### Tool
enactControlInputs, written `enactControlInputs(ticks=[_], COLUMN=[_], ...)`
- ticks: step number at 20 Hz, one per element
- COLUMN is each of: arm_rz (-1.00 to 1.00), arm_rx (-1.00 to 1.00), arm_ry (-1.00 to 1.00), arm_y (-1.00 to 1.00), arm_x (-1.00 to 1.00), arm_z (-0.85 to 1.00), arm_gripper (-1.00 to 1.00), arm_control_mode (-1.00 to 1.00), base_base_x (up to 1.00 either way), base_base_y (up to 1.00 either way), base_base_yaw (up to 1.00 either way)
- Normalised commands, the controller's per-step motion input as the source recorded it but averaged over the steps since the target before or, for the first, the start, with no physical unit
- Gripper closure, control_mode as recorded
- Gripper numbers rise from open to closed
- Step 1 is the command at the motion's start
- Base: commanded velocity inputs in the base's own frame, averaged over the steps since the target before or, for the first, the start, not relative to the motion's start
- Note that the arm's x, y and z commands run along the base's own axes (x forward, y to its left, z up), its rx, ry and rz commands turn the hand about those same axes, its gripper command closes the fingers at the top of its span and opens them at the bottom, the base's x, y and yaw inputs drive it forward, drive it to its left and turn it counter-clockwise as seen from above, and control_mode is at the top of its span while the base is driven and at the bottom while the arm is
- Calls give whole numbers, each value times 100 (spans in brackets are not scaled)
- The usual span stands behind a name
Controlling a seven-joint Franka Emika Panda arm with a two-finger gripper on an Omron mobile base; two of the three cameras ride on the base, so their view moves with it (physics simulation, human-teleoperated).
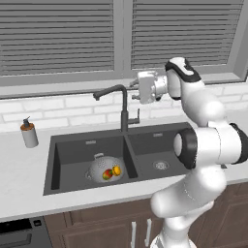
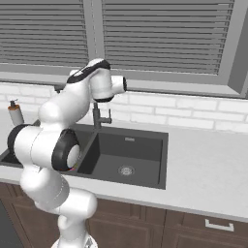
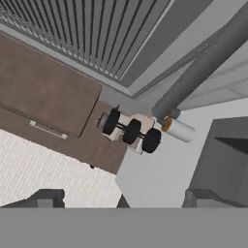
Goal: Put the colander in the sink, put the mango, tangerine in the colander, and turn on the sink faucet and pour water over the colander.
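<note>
Dark grey double-basin sink (image 1: 145, 140) sits mid-frame in a pale counter (image 1: 24, 169). In its left basin, lower centre-left, the silvery colander (image 1: 97, 167) holds the mottled mango (image 1: 107, 174) touching the orange tangerine (image 1: 116, 170). The black faucet (image 1: 123, 104) rises behind the divider. The claw (image 1: 132, 91), upper centre, hovers released beside the spout's top. A grey soap dispenser (image 1: 29, 133) stands far left.
</note>
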Motion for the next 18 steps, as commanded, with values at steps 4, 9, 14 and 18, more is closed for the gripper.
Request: enactControlInputs(ticks=[4, 9, 14, 18], arm_rz=[0, -1, -1, 0], arm_rx=[-6, -6, -4, -5], arm_ry=[-6, -1, 0, 0], arm_y=[-100, -100, -85, -35], arm_x=[-53, -16, 2, 15], arm_z=[-8, -31, -59, -69], arm_gripper=[-100, -100, -100, -100], arm_control_mode=[-100, -100, -100, -100], base_base_x=[0, 0, 0, 0], base_base_y=[0, 0, 0, 0], base_base_yaw=[0, 0, 0, 0])
